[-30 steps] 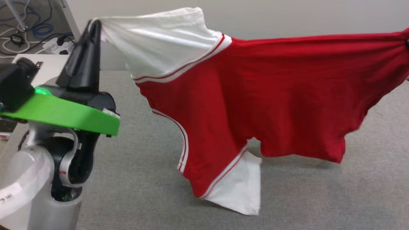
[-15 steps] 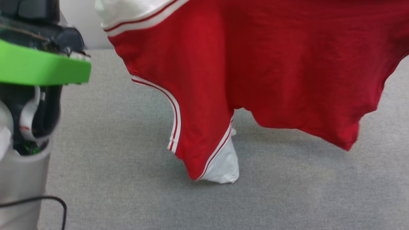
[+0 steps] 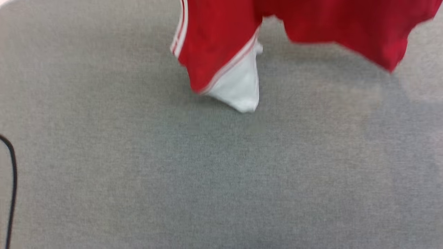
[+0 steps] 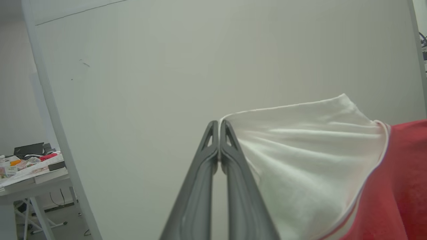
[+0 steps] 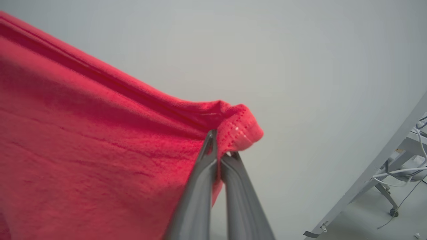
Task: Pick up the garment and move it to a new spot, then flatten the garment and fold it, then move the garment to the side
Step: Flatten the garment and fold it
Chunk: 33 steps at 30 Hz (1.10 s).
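The garment point(image 3: 221, 38), a red jersey with white sleeves and red-white striped trim, hangs in the air; its lower part shows at the top of the head view, a white sleeve tip point(image 3: 242, 93) lowest, close above the grey surface. My left gripper point(image 4: 219, 125) is shut on the edge of the garment's white sleeve point(image 4: 300, 160), stretched off to the right. My right gripper point(image 5: 220, 140) is shut on the garment's red hem corner point(image 5: 240, 128), the red cloth point(image 5: 83, 150) spreading left. No lettering faces the cameras.
A grey cloth-covered tabletop point(image 3: 221, 173) spreads below the shirt. A black cable point(image 3: 12, 180) curves at its left edge. A pale wall stands behind both grippers; a cluttered desk point(image 4: 30, 170) and a metal frame with cables point(image 5: 393, 166) sit off to the sides.
The head camera has tilted down, so the arm and most of the shirt have left the head view. The hanging sleeve tip has bunched narrower than one second ago.
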{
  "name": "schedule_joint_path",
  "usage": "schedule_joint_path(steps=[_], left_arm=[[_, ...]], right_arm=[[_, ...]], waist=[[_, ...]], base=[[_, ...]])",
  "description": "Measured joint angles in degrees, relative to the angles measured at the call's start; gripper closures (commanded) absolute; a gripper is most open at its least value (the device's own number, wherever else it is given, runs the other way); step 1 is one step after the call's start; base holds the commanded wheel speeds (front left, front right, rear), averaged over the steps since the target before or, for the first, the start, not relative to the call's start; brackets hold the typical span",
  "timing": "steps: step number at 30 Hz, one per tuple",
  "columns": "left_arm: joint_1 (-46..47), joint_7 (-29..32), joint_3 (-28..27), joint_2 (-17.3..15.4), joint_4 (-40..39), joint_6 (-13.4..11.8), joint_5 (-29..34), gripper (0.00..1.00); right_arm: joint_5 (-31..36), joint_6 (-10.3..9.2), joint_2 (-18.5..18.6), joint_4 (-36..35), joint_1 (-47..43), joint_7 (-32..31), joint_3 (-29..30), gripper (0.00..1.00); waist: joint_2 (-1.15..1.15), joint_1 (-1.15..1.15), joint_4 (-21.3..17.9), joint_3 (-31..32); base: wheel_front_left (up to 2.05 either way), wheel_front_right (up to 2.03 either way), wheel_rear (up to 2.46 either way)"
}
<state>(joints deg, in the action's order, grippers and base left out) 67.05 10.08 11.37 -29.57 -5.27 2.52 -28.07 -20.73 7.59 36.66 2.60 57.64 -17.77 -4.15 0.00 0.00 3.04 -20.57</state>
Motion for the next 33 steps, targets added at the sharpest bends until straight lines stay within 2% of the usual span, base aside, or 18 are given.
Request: schedule_joint_path(steps=[4, 11, 16, 20, 23, 26, 33], left_arm=[[9.7, -2.3, 1.3, -0.6, 7.0, 2.4, 1.8, 1.0], [26.5, -10.0, 3.0, -0.4, 22.1, 3.8, 6.0, 1.0], [37.0, -20.4, 4.1, 2.2, 34.4, 3.9, 8.9, 1.0], [41.6, -24.1, 3.7, 3.7, 40.3, 3.9, 9.4, 1.0], [42.1, -24.7, 4.0, 4.9, 42.3, 4.1, 9.5, 1.0], [40.3, -24.7, 4.0, 6.3, 41.1, 4.4, 9.5, 1.0], [25.6, -24.7, 4.2, 10.0, 37.8, 4.8, 9.3, 1.0]], right_arm=[[1.4, 0.01, 0.0, 5.8, 10.2, 1.6, -3.4, 1.0], [4.8, 0.02, -3.3, 17.8, 27.1, 6.6, -6.5, 1.0], [8.9, 0.03, -6.8, 27.6, 36.4, 11.9, -7.5, 1.0], [11.3, 0.03, -9.0, 32.7, 41.0, 15.8, -7.8, 1.0], [12.1, 0.02, -9.7, 35.9, 42.5, 17.8, -8.0, 1.0], [12.5, 0.02, -9.9, 38.5, 42.6, 19.8, -9.1, 1.0], [12.4, 0.01, -9.7, 42.8, 38.5, 24.6, -11.2, 1.0]], waist=[[0.0, 0.0, 0.4, -4.6], [0.0, 0.01, 0.8, -12.4], [0.0, 0.01, 1.3, -17.5], [0.0, 0.01, 1.8, -20.1], [0.0, 0.01, 2.4, -21.6], [0.0, 0.0, 3.1, -22.8], [0.0, 0.0, 5.0, -22.6]], base=[[0.0, 0.0, 0.0], [0.0, 0.0, 0.0], [0.0, 0.0, 0.0], [0.0, 0.0, 0.0], [0.0, 0.0, 0.0], [0.0, 0.0, 0.0], [0.0, 0.0, 0.0]])
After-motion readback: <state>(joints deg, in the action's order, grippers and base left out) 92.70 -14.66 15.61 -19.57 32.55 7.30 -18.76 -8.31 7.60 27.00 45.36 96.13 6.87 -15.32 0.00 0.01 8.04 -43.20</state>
